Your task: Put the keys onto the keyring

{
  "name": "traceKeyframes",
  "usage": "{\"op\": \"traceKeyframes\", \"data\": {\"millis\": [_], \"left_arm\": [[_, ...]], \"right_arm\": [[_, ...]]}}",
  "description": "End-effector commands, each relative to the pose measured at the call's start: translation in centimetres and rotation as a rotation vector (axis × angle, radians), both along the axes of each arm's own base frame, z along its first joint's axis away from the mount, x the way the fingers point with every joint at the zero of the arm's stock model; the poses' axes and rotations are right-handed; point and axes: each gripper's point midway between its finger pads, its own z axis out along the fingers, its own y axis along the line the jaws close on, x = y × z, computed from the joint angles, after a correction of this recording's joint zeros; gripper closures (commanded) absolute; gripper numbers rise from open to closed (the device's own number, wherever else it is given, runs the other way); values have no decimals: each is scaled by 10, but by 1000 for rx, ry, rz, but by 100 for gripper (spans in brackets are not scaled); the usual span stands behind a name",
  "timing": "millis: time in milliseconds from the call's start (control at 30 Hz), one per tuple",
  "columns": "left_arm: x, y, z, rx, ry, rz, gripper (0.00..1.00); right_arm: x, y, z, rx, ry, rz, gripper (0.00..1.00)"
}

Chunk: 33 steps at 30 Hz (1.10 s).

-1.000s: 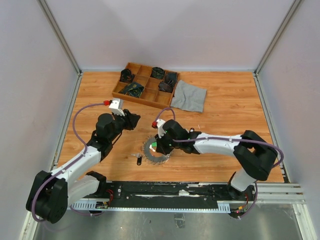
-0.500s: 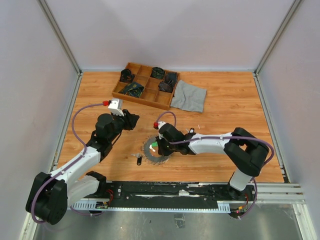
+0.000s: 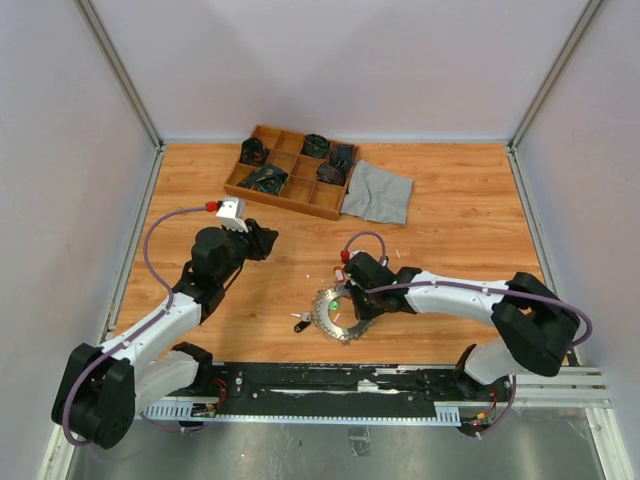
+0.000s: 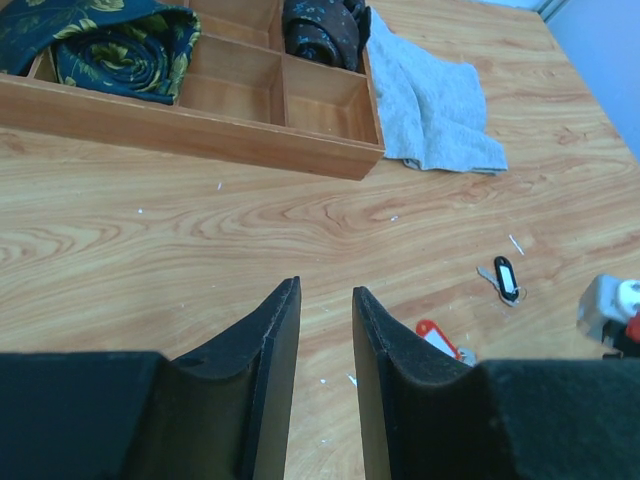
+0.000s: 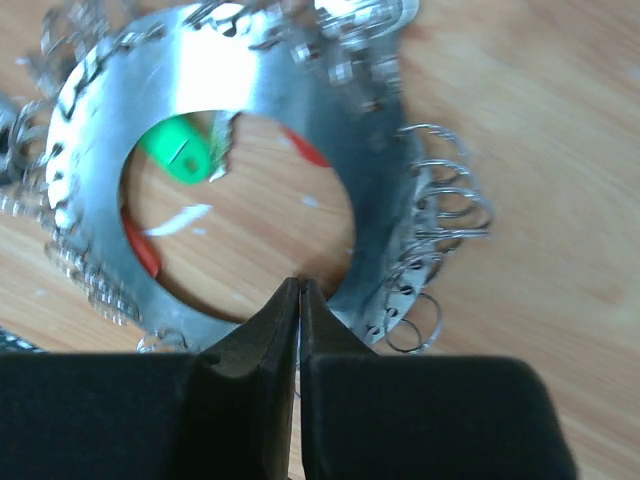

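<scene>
Clenching the near inner rim of the flat silver toothed keyring (image 5: 372, 200), the right gripper (image 5: 299, 286) moves it to the right while the released, empty left gripper (image 4: 326, 298) stays idle, hovering well to the left of and behind a red-tagged silver key (image 4: 436, 339).

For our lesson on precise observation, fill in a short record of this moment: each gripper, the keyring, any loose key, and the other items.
left gripper: open, nothing between its fingers
right gripper: shut, tips at the keyring's inner rim
keyring: lying flat under the right gripper
loose key: black tag, lying by itself
wooden tray: far side, holds rolled ties
grey cloth: touching the tray's right end
</scene>
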Motion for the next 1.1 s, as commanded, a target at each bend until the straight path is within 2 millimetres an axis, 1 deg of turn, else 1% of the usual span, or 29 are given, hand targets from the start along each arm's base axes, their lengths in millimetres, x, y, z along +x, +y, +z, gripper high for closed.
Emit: {"op": "traceKeyframes", "data": {"millis": [0, 133, 233, 333, 400, 467, 600, 800, 933, 1067], "left_arm": [[2, 6, -5, 22, 1, 20, 67], [3, 6, -7, 26, 6, 24, 67], [4, 6, -10, 32, 12, 23, 66], [5, 6, -11, 34, 17, 24, 67], [5, 6, -12, 36, 18, 24, 66], [5, 7, -13, 39, 19, 27, 67], [5, 8, -14, 44, 22, 31, 67], [5, 7, -16, 44, 27, 27, 67], [5, 7, -15, 43, 26, 28, 66], [6, 7, -17, 44, 29, 27, 66]], "right_arm": [[-1, -76, -14, -200, 45, -160, 95], [18, -99, -11, -211, 30, -248, 90], [35, -107, -6, -205, -9, -272, 86], [57, -103, 0, -174, -66, -256, 83], [67, -93, 2, -143, -72, -213, 83], [71, -79, 2, -112, -57, -170, 84], [68, -58, -2, -26, -5, -136, 86], [47, -43, -10, 15, 72, -72, 89], [34, -28, -8, 45, 82, 18, 89], [23, -15, -9, 58, 84, 149, 88]]}}
